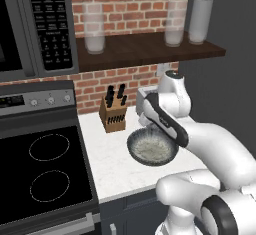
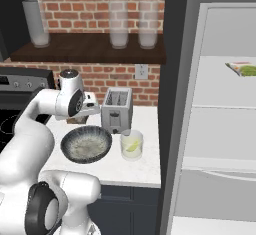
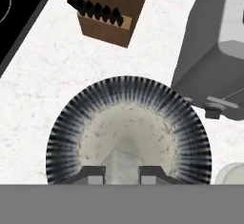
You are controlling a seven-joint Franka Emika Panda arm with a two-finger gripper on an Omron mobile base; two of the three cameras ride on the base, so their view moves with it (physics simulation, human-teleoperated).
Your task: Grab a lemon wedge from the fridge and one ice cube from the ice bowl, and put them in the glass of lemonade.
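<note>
Left base view: the ice bowl (image 1: 152, 149) sits on the white worktop (image 1: 107, 154), right of the knife block (image 1: 113, 111); the arm reaches over it. Right base view: the glass of lemonade (image 2: 132, 144), a lemon wedge (image 2: 131, 146) inside, stands just right of the bowl, before the toaster (image 2: 117, 110); the fridge (image 2: 220, 129) stands open. Hand view: the fingers (image 3: 122, 174), narrowly parted, pinch a pale ice cube (image 3: 122, 163) above the bowl.

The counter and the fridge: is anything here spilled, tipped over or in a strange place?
Nothing is spilled or tipped. The ice bowl, the toaster, the glass of lemonade and the knife block stand upright on the counter. Only the fridge stands open, which fits the task.
</note>
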